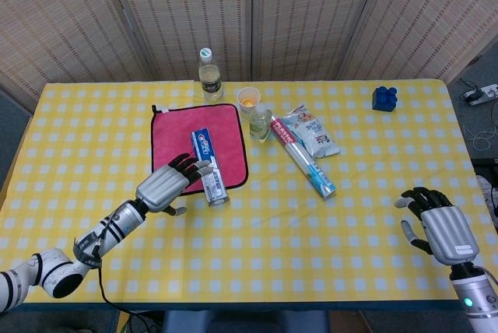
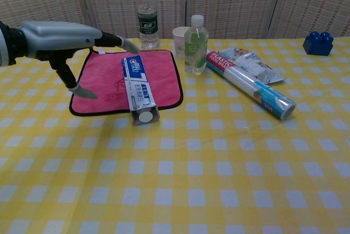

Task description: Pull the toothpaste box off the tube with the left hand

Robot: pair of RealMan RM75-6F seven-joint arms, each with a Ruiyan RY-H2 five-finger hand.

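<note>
The blue and white toothpaste box [image 1: 209,164] [image 2: 139,88] lies lengthwise on a pink cloth [image 1: 175,143] [image 2: 106,83]. The tube's white cap [image 2: 145,116] shows at the box's open near end. My left hand [image 1: 169,184] [image 2: 60,34] is open, fingers spread. It hovers just left of the box, fingertips close to it, holding nothing. My right hand [image 1: 440,226] is open near the table's front right edge, far from the box, and appears only in the head view.
Behind the cloth stands a tall water bottle [image 2: 147,13], at its back right corner a paper cup [image 2: 180,41], and to its right a small green-label bottle [image 2: 196,39]. A plastic wrap box [image 2: 250,85] and a snack bag [image 2: 254,64] lie to the right. A blue toy brick [image 2: 318,42] sits far right.
</note>
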